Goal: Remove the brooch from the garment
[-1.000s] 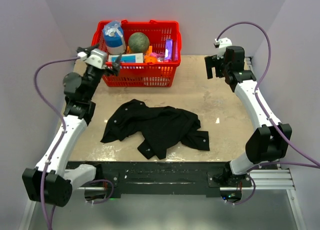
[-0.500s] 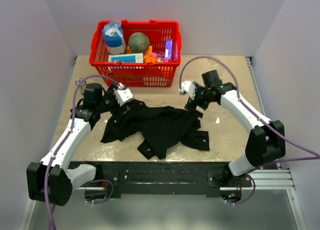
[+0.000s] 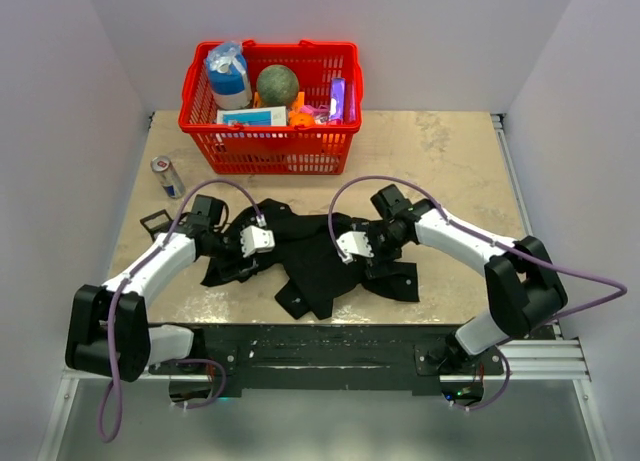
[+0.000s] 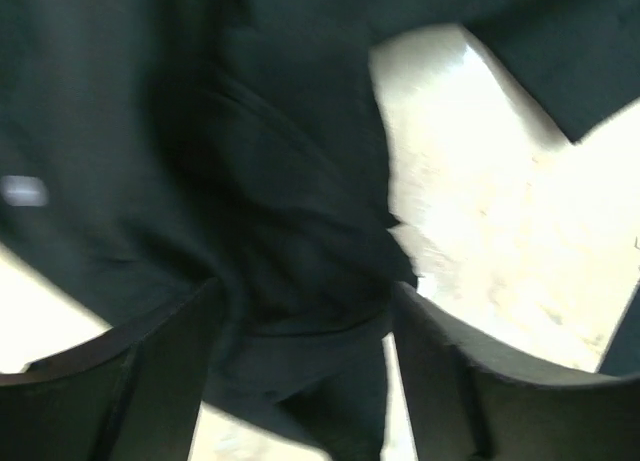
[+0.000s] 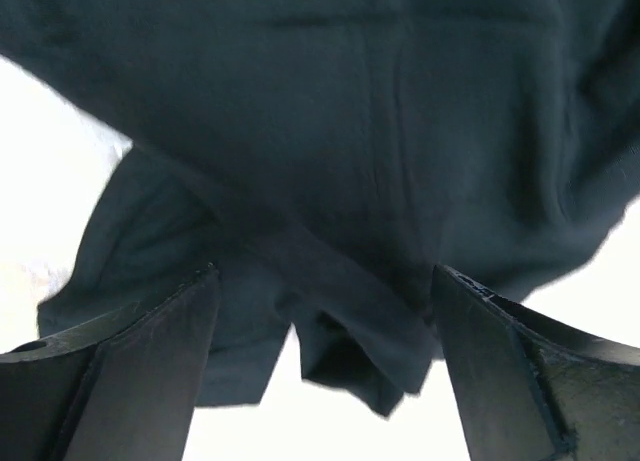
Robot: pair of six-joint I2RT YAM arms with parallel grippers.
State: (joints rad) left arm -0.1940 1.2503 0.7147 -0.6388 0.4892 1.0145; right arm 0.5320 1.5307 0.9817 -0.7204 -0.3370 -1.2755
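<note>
One garment (image 3: 320, 249), top view: black, crumpled on table (image 3: 450, 161); soft, limp, light. Brooch unseen, likely among folds; probably small and rigid, best pinched by its rim.
Left gripper (image 4: 305, 291), left wrist view: jaws apart, astride a fold, not clamped.
Right gripper (image 5: 325, 276), right wrist view: jaws apart just over cloth.

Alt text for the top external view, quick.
The left arm and right arm reach down onto a crumpled black shirt at centre. Behind it sits a red basket of items; a can stands at left. No brooch shows.

Red basket (image 3: 300, 151) at table's (image 3: 450, 161) far edge, holding green ball (image 3: 277, 84) and blue-white carton (image 3: 227, 73); drink can (image 3: 168, 177) near its left.
</note>
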